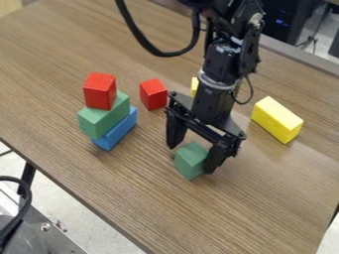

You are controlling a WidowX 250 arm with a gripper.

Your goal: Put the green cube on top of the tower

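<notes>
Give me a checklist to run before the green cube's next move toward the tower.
1. Tower standing, green block on blue block: ok.
2. Red cube topmost on the tower: ok.
3. End effector at the green cube: ok.
4. Secure grip on the green cube: not ok, jaws open.
5. Green cube above the tower: not ok, off to its side.
6. Loose red cube apart from the tower: ok.
</notes>
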